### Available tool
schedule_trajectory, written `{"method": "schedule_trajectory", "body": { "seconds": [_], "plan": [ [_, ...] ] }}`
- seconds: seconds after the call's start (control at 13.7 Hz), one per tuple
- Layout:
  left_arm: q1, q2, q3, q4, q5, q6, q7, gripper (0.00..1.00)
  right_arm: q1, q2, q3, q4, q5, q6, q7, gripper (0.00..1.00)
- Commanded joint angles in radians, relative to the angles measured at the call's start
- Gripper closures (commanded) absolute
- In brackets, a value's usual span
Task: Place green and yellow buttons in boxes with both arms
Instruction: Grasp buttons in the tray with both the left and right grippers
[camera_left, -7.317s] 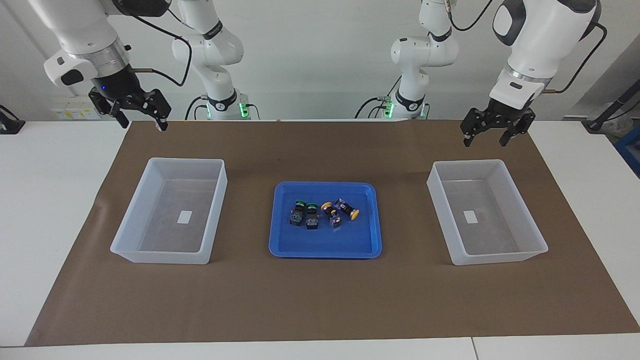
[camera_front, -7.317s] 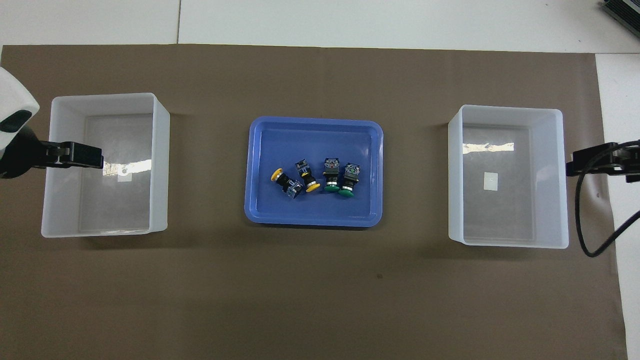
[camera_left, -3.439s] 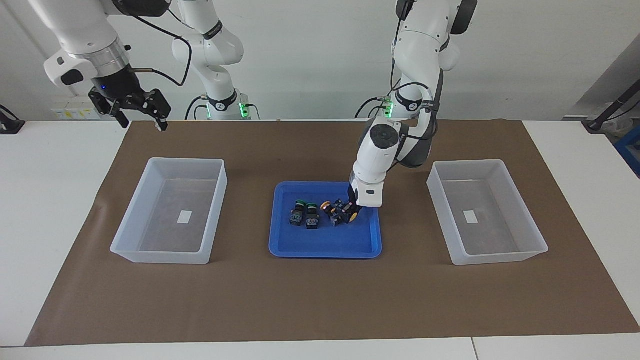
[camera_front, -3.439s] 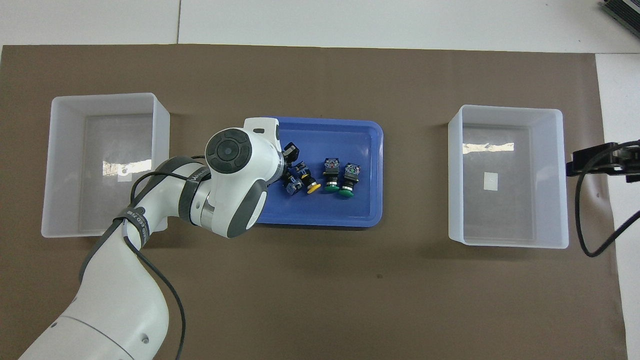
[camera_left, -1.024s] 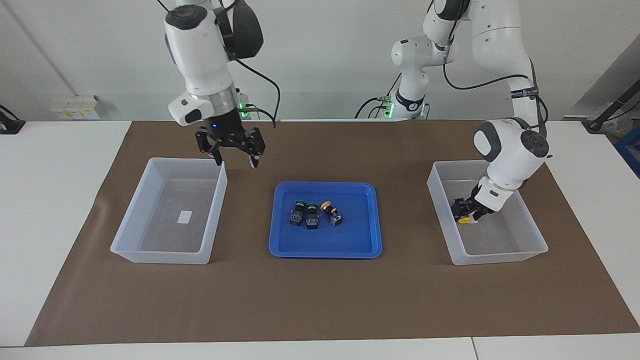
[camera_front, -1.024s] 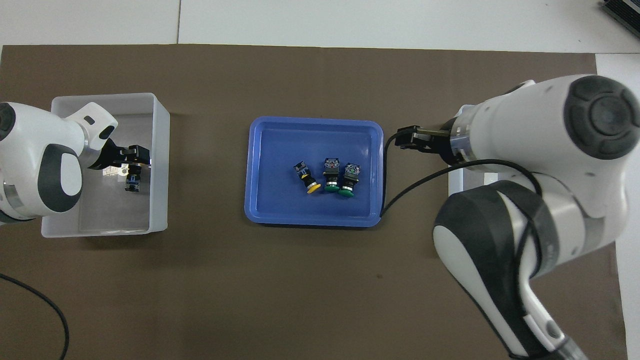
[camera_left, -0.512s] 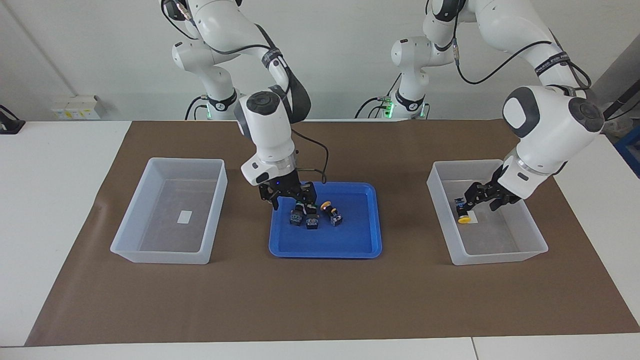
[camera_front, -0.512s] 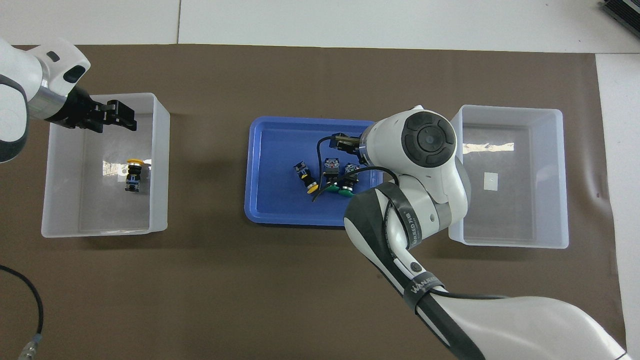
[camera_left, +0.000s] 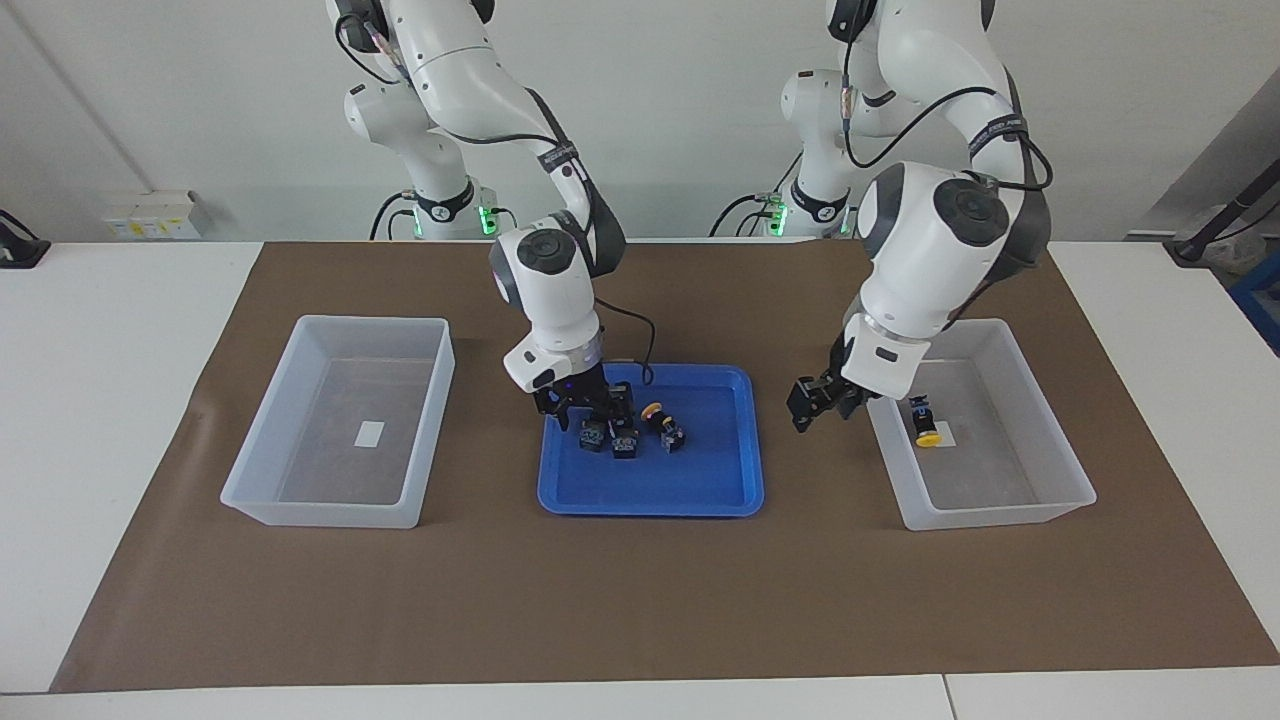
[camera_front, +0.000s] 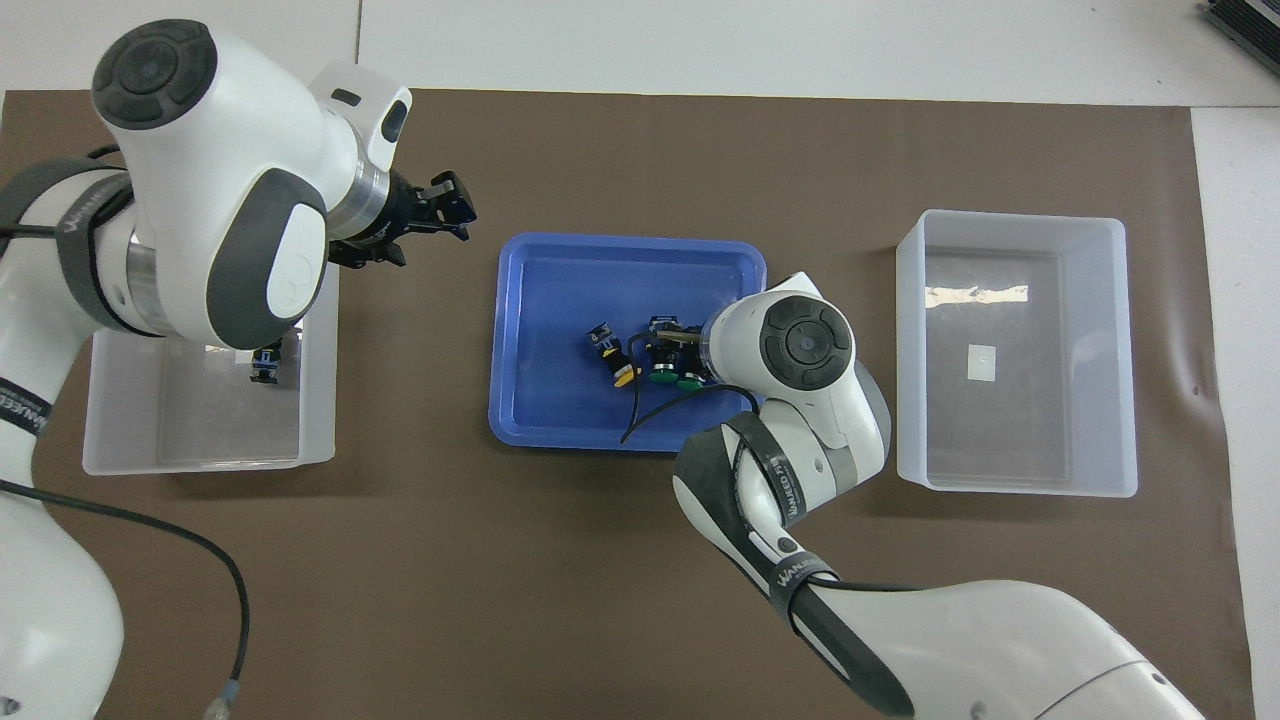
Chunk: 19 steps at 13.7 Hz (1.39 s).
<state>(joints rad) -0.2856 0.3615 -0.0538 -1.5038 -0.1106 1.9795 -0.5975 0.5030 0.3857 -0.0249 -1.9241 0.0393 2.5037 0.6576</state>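
Now yellow-cap button (camera_left: 927, 421) lying sideways in box (camera_left: 1040, 505), dark body.

Plain pale wall (camera_left: 680, 110), white table (camera_left: 110, 330), brown mat (camera_left: 640, 600) across its middle.

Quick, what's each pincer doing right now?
Left pincer: open, empty, over the mat beside the blue tray.
Right pincer: down at the green buttons in the tray; grip cannot be told.

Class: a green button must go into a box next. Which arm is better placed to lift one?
Right: its pincer is down at the green buttons in the tray; the left pincer hangs between tray and box.
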Motion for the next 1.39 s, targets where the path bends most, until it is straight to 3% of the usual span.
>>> {"method": "schedule_trajectory", "body": {
  "seconds": [0.0,0.22,0.51,1.02,1.32],
  "plan": [
    [-0.024,-0.016,0.014,-0.102,-0.030,0.122,-0.045,0.29,0.000,-0.002,-0.001,-0.021,0.019,0.021,-0.021,0.15],
    [-0.027,-0.022,0.014,-0.147,-0.034,0.176,-0.048,0.29,0.005,-0.001,-0.001,-0.023,0.019,0.023,-0.012,0.23],
    [-0.056,-0.021,0.014,-0.171,-0.034,0.202,-0.059,0.29,0.006,0.002,-0.001,-0.026,0.019,0.070,0.060,0.23],
    [-0.155,0.024,0.014,-0.262,-0.034,0.432,-0.243,0.30,0.003,-0.011,-0.001,-0.035,0.019,0.070,0.102,0.23],
    [-0.178,0.050,0.012,-0.274,-0.034,0.470,-0.309,0.30,0.003,-0.011,-0.003,-0.046,0.014,0.095,0.167,0.23]
  ]
}}
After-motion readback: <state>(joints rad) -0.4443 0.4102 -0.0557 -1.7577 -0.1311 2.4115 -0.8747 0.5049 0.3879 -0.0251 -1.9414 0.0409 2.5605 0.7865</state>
